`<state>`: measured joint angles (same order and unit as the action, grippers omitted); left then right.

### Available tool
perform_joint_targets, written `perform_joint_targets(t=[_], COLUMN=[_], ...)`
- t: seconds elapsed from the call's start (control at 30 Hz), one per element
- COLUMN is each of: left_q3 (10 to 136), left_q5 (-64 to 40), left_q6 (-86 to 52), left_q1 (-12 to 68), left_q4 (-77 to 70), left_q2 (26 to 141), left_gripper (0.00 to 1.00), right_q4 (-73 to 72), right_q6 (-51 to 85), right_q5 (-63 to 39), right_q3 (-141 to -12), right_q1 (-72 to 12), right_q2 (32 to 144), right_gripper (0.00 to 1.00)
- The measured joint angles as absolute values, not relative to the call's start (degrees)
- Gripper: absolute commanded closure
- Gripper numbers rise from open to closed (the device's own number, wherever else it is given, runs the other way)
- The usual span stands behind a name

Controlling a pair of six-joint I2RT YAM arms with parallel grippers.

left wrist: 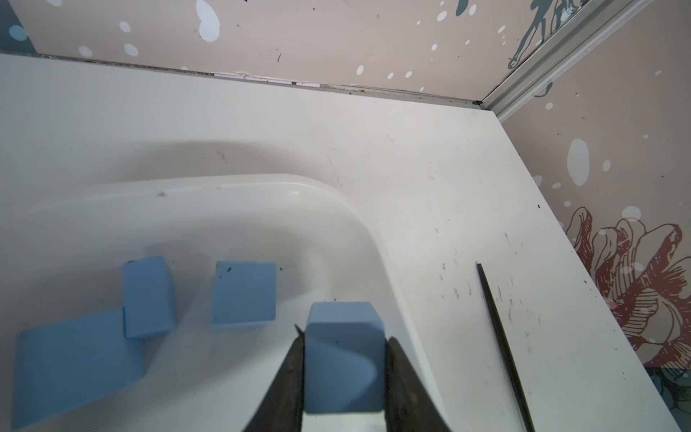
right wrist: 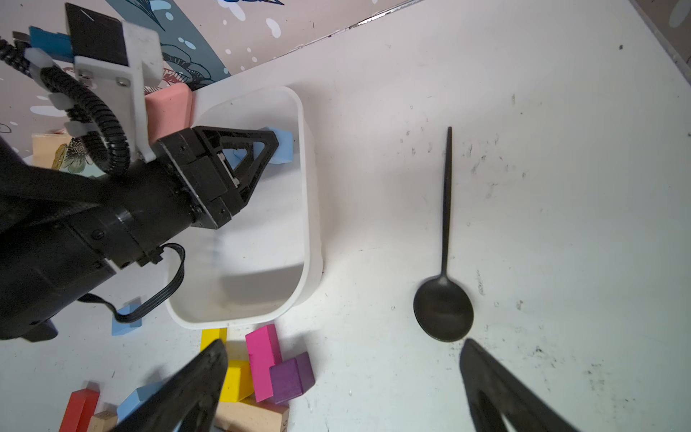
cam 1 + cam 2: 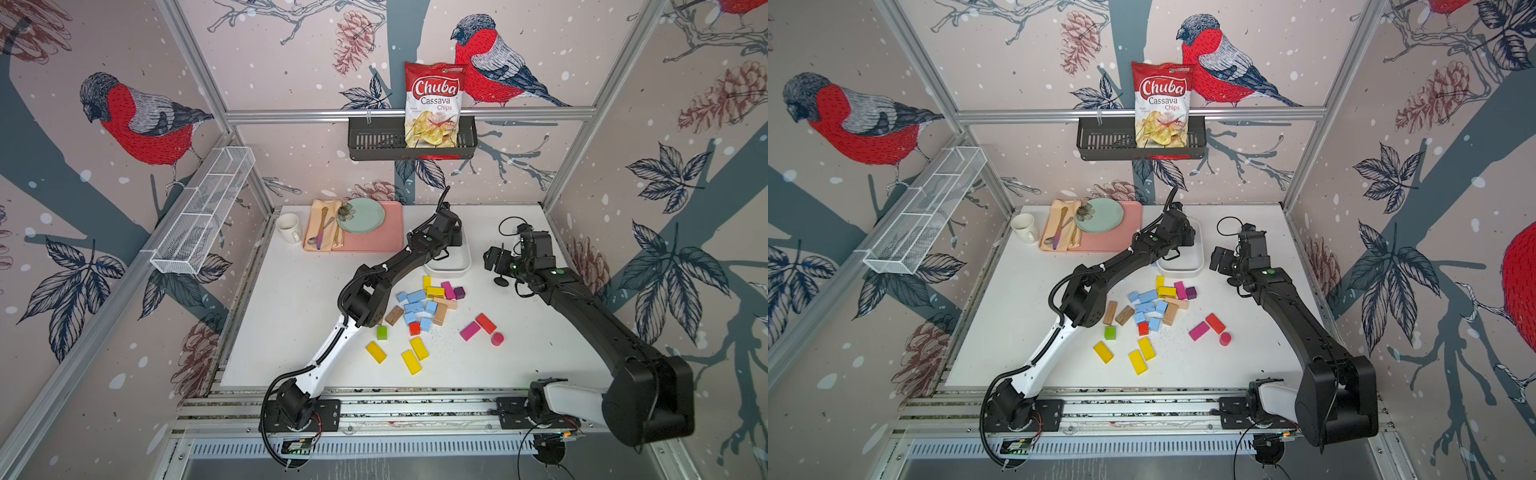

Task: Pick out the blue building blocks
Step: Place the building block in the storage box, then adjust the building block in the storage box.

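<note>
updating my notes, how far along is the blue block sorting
Done: three blue blocks lie in the white bin. In hand: the left hand grips a fourth blue block over the bin. Left: several loose blue blocks wait on the table; the right hand is open and empty.

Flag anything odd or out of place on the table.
The black spoon lies alone on the table beside the white bin, apart from the other cutlery on the pink tray; it has no part in block sorting. Nothing looks damaged.
</note>
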<state>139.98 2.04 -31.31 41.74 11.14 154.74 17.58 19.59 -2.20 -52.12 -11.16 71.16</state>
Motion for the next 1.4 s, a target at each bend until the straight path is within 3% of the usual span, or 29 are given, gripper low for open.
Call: perform_joint_targets(t=[0.33, 0.53, 0.7, 0.87, 1.1, 1.23, 1.4], left_q3=[140.8, 140.8, 138.5, 122.2, 87.2, 70.8, 56.9], left_q5=[1.9, 0.9, 0.0, -2.1, -3.2, -2.7, 0.6], left_q6=[-31.5, -31.0, -28.1, -26.3, -22.2, -20.9, -19.0], left_q1=[41.7, 41.3, 40.6, 39.8, 37.3, 35.3, 34.7], left_q4=[9.3, 9.5, 9.5, 7.7, -2.8, -12.8, -10.6], left_q2=[155.3, 154.8, 150.6, 137.1, 101.0, 87.0, 75.5], left_gripper=[0.36, 0.23, 0.19, 0.13, 0.01, 0.01, 0.01], right_q4=[17.0, 16.7, 17.4, 18.9, 20.2, 19.8, 18.8], right_q6=[19.4, 19.4, 19.4, 17.9, 18.5, 21.2, 25.1], right_q5=[-3.9, -4.7, -5.8, -6.3, -5.5, -4.4, -2.7], right_q3=[-50.8, -50.7, -53.0, -57.8, -64.4, -68.4, -72.9], right_q1=[-10.9, -10.9, -10.9, -13.5, -21.4, -25.6, -26.3], right_q2=[71.4, 71.5, 72.2, 75.9, 82.1, 88.2, 96.8], right_gripper=[0.00, 0.00, 0.00, 0.00, 0.00, 0.01, 0.00])
